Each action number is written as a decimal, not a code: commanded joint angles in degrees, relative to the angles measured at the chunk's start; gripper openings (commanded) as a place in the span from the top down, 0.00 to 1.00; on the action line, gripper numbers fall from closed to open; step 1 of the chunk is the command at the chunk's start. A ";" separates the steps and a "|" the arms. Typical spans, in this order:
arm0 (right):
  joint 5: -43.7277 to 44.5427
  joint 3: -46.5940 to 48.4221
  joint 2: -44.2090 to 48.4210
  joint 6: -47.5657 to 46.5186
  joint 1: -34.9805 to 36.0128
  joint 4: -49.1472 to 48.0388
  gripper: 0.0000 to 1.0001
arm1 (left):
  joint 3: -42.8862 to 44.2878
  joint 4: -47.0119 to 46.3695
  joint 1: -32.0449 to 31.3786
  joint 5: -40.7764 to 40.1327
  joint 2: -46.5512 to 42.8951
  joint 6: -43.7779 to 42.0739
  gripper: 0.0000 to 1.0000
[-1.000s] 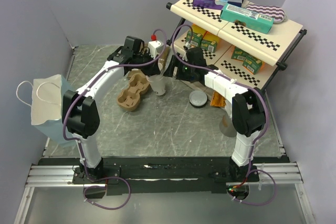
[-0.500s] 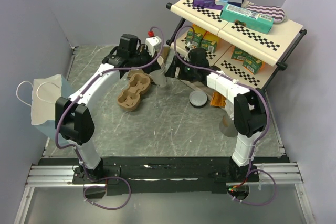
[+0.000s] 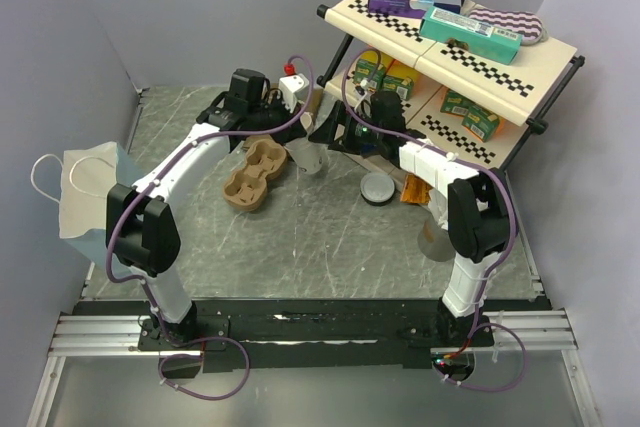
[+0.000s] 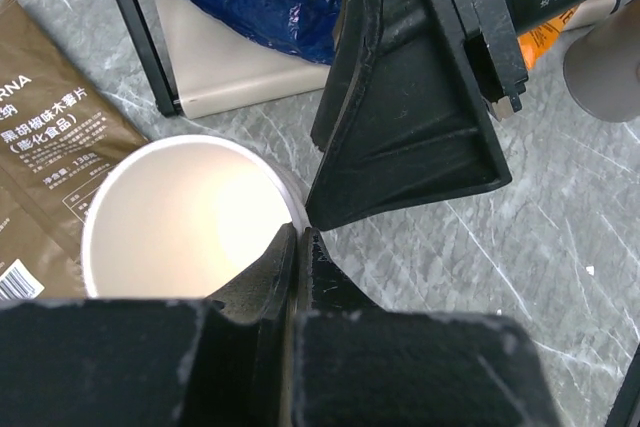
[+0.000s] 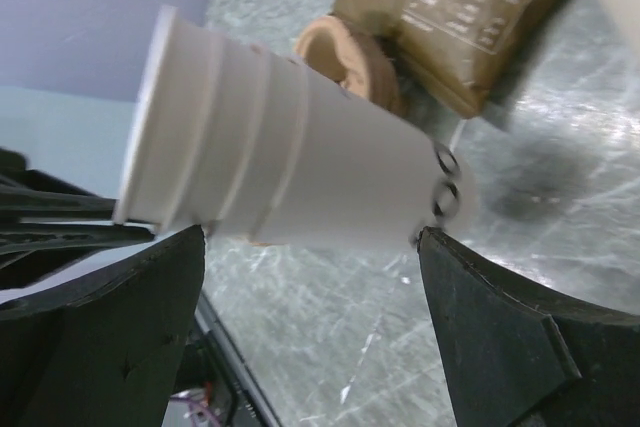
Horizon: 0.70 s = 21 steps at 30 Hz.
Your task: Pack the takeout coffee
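**Left gripper (image 4: 298, 239) pinches the cup (image 4: 185, 217) rim; right gripper (image 5: 312, 237) spread**

Left gripper's fingers are pressed together on the near wall of the cup, one inside the rim and one outside. The cup is white paper with a tan inside, open-topped and empty. From above it sits tilted between the two grippers at the back middle of the table (image 3: 330, 237), just right of the carrier (image 3: 253, 175). I cannot tell whether its base touches the table.

The right gripper's jaws stand wide, one on either side of the ribbed cup, which lies across the gap in the right wrist view. Its dark finger looms just beside the rim in the left wrist view.

The lid (image 3: 377, 188) lies flat on the table to the right, apart from the cup. A brown pouch (image 4: 50, 147) with white print lies beside the cup. The shelf (image 3: 460, 47) rises behind, and a bag (image 3: 85, 197) sits at the far left.
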<state>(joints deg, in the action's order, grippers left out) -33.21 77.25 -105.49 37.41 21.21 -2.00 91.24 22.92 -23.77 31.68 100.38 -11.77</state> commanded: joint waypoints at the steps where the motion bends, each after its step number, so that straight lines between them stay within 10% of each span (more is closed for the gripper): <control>1: -4.40 -0.79 3.01 3.46 -0.29 -5.38 0.07 | 0.34 -2.44 -0.40 2.42 -1.59 -0.27 0.99; 21: -5.29 0.09 3.01 5.22 -1.70 -5.30 0.06 | 2.10 -1.21 -0.58 3.47 0.61 0.26 0.99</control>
<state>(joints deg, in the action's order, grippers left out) -37.56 76.77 -105.47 40.91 20.32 -4.71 91.20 23.00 -23.83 32.53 100.57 -11.70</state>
